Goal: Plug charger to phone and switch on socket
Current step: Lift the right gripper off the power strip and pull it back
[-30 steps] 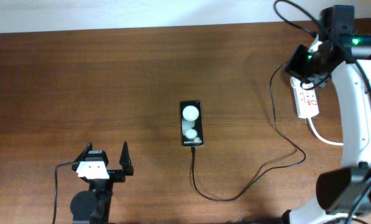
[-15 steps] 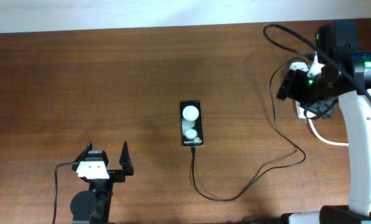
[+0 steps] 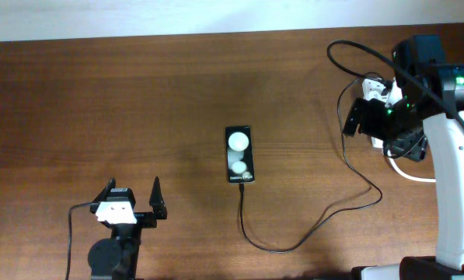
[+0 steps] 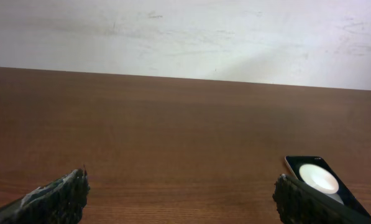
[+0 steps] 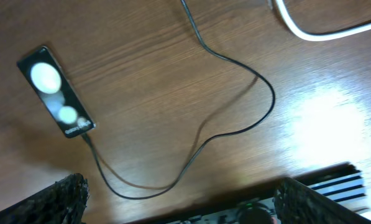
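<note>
**RIGHT ARM NOW OVER SOCKET; SWITCH STATE UNCONFIRMED**

The left gripper (image 3: 132, 192) sits at the near-left edge, fingers spread and empty. The phone (image 3: 239, 154) lies mid-table. The charger (image 5: 273, 99) meets its near end, apparently plugged in, and loops right. In the last second the right gripper (image 3: 354, 117) swung toward the near side from the strip's far end, fingers parted and empty. Its arm hides the socket; only the thick white cord (image 3: 409, 174) and parts of the strip show. Switch position: cannot tell.

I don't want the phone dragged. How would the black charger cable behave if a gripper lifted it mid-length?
Probably floppy: the charger cable lies in loose curves, so it should sag. It looks thin, likely light. Its tip seems to meet the phone, so a hard pull might drag it.
</note>
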Robot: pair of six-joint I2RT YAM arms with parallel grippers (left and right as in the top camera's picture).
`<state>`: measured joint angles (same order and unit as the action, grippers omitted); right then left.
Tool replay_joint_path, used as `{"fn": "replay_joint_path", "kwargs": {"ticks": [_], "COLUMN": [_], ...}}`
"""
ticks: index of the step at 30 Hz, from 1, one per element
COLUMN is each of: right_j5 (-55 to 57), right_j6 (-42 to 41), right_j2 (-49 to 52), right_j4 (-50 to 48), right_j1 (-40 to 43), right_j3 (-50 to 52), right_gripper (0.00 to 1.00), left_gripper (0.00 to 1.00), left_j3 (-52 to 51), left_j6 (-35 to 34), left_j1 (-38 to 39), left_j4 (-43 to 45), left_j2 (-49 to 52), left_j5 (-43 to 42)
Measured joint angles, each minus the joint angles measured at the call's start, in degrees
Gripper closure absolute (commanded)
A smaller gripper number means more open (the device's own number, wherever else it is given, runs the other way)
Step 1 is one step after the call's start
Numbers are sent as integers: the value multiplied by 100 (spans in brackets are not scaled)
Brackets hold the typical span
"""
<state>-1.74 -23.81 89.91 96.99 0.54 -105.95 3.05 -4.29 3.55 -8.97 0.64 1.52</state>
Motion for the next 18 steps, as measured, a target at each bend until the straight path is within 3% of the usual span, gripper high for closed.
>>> {"fn": "replay_joint_path", "kwargs": {"ticks": [18], "right_j5": [157], "right_j6": [721], "right_j2": [2], "right_j4": [0], "right_j1": [0], "right_j3": [0], "right_gripper": [1], "left_gripper": [1], "left_j3": [0], "left_j6": [0], "left_j1": [0], "left_j4": [0], "left_j2": [0], "left_j5": [0]}}
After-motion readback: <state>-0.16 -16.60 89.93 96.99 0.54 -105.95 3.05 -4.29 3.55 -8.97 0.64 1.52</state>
